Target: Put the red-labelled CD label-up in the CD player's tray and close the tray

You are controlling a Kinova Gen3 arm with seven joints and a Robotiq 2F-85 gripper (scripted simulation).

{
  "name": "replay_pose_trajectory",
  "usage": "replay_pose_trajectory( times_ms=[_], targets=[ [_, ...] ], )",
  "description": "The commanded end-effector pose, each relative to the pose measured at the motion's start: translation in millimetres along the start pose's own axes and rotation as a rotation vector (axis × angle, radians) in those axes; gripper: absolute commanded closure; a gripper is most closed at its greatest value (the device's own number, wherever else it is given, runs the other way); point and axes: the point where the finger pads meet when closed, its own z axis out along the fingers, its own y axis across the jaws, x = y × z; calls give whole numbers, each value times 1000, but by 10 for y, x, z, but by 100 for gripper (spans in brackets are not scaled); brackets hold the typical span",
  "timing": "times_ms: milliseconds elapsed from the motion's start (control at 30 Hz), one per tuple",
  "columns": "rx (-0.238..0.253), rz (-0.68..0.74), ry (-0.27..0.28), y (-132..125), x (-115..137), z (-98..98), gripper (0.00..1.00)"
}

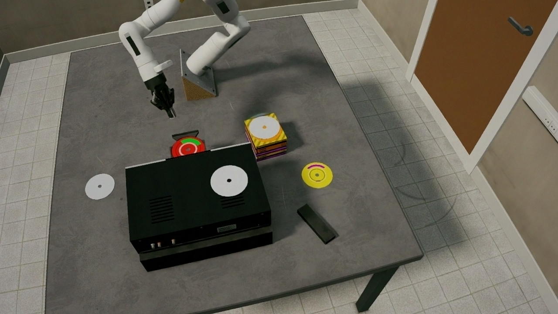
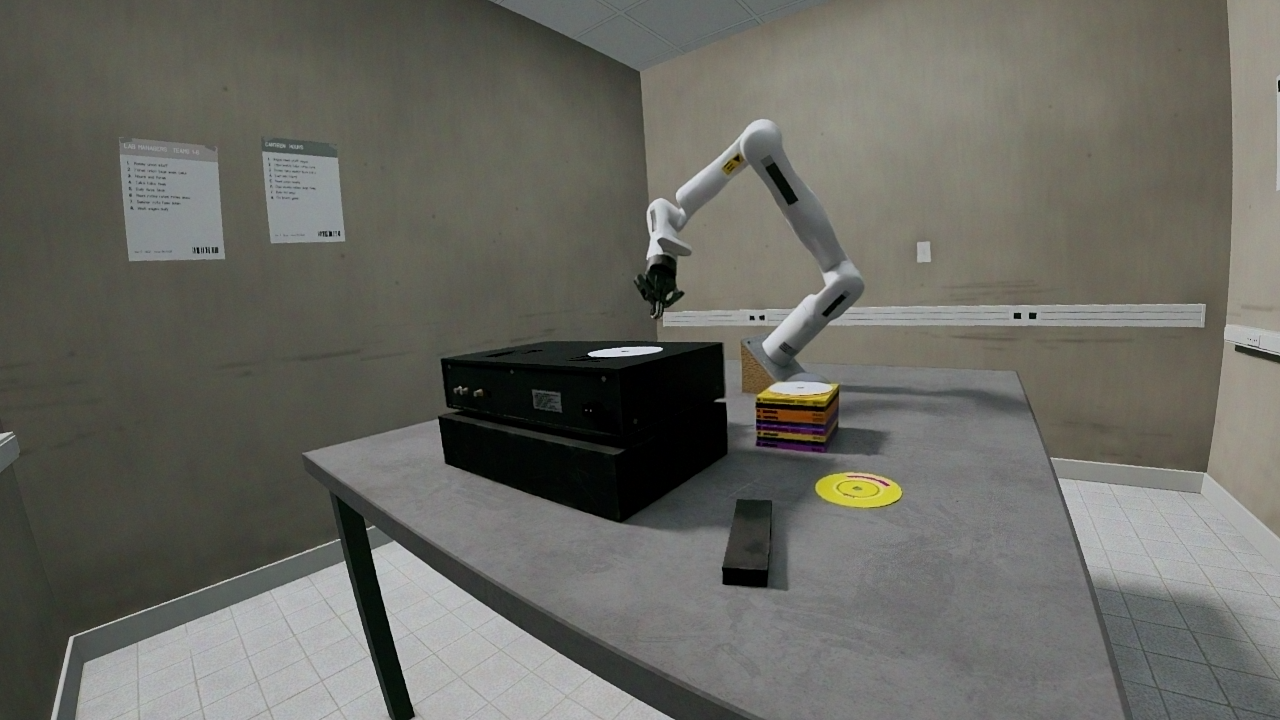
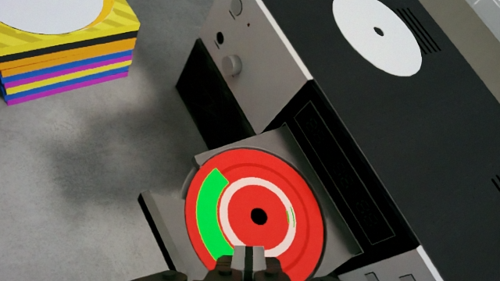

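- Grey stone-look table top (image 1: 273,70) carries everything.
- Red-labelled CD with a green arc (image 3: 254,215) lies label-up in the open grey tray (image 3: 164,218) — flat in its recess.
- Tray juts from the black box-shaped CD player (image 1: 195,195).
- Black two-finger gripper (image 1: 170,113) hangs above, fingers closed on nothing.
- Striped stack of CD cases (image 1: 266,138) stands beside the player.

Taupe walls (image 2: 447,134), white tiled floor (image 1: 448,128), brown door (image 1: 474,58).
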Motion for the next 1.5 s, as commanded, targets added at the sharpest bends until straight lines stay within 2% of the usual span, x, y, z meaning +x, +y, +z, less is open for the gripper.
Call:
replay_pose_trajectory(
  times_ms=[0,67,567,633,1133,1467],
  targets=[
    [-20,96,-19,-63,50,5,90],
    [-20,96,-19,-63,50,5,90],
    [-99,463,-74,-231,58,22,90],
    [-99,463,-74,-231,58,22,90],
    [-157,735,-114,-355,63,35,90],
    [-180,839,-130,-403,66,40,90]
  ],
)
